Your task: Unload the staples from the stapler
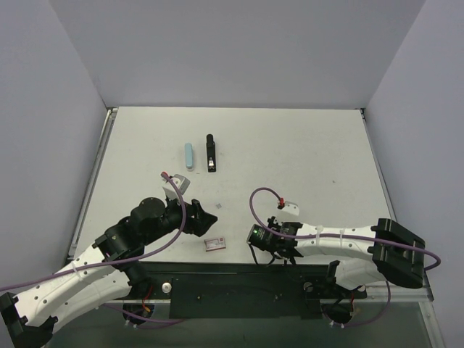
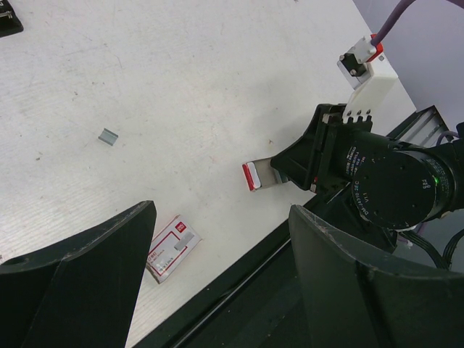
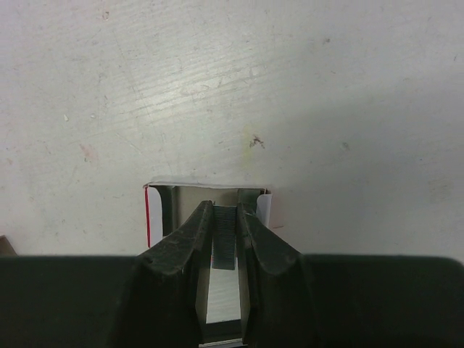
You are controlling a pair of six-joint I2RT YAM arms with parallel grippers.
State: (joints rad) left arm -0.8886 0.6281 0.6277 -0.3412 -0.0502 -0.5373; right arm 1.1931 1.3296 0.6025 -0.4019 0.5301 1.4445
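Staples (image 3: pixel 225 246) between right gripper (image 3: pixel 225 209) fingertips

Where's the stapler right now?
In the top view the stapler lies toward the far middle of the table, just right of a light blue bar and well beyond the staple box.

We see even, bright overhead light on the table (image 1: pixel 290 145), soft shadows under both arms, and blurred near fingers (image 3: pixel 174 290) in wrist views.
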